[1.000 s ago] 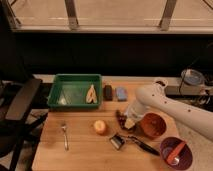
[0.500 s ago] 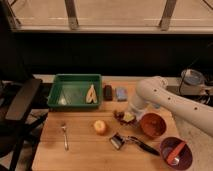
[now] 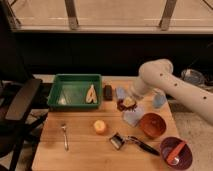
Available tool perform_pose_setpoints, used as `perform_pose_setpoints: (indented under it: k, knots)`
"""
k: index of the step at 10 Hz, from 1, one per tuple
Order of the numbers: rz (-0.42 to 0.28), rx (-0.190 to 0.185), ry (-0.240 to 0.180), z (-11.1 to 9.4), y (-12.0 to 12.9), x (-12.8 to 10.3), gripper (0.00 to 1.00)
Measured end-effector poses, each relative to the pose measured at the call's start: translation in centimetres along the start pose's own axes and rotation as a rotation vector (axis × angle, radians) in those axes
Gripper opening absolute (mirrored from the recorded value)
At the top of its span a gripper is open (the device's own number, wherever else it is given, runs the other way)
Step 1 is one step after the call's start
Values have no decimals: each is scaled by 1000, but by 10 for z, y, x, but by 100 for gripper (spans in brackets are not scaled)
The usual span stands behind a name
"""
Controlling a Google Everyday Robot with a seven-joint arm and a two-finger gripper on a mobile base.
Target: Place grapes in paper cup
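My gripper (image 3: pixel 127 103) hangs from the white arm that reaches in from the right, over the middle of the wooden table (image 3: pixel 80 150). It is shut on the grapes (image 3: pixel 121 105), a dark reddish bunch held well above the table, left of the orange bowl (image 3: pixel 152 124). The paper cup (image 3: pixel 159 98), small and white, stands upright to the right of the gripper, behind the orange bowl and partly behind the arm.
A pale blue translucent sheet (image 3: pixel 131 117) lies just in front of the gripper. A green tray (image 3: pixel 67 90) stands at the back left. An orange fruit (image 3: pixel 100 126), a fork (image 3: pixel 65 136), a black-handled peeler (image 3: pixel 131 142) and a purple bowl (image 3: pixel 176 152) lie near the front.
The gripper has moved up and toward the back of the table, and the grapes have come with it. The pale blue sheet beneath it now shows.
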Motion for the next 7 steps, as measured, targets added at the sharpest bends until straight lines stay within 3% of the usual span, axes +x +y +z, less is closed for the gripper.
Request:
perform_pose_setpoints:
  k: [2,4,7]
  knots:
    - [10,21,-24,-24,-38,-23,0]
    - [2,18,-19,-42,-82,-46,0]
    - [-12,11,-11,-55,-105,-60,0]
